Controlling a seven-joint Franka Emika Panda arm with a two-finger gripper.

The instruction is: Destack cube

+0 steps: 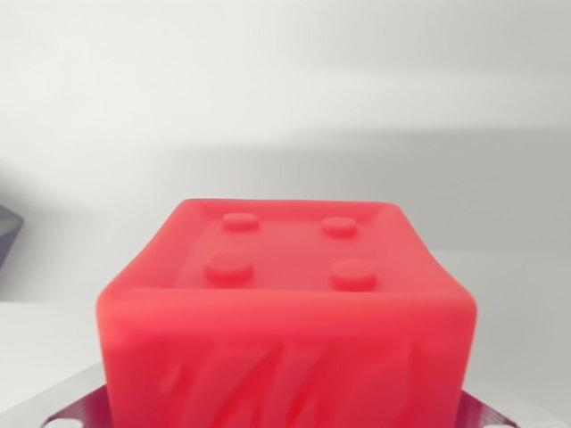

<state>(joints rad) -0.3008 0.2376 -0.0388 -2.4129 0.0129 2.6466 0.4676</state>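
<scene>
1. Close under the wrist camera sat the red cube [285, 321], filling the lower middle of the wrist view, its top face with four round studs turned up toward the lens.
2. Grey metal parts [71, 412] showed at both bottom corners, flanking the cube's lower edge; they looked like pieces of the gripper, but the fingertips themselves were hidden behind the cube.
3. Whether the jaws were apart, together, or pressed on the cube could not be told from this view.
4. Whatever lay beneath the cube was out of sight, so its seat on a stack could not be judged.
5. Risk, as a judgement: the cube's sides looked glossy and rippled, so a light or off-centre pinch could let it slip or twist.
6. A studded face could also cling to a block below, dragging that block along on a lift.
</scene>
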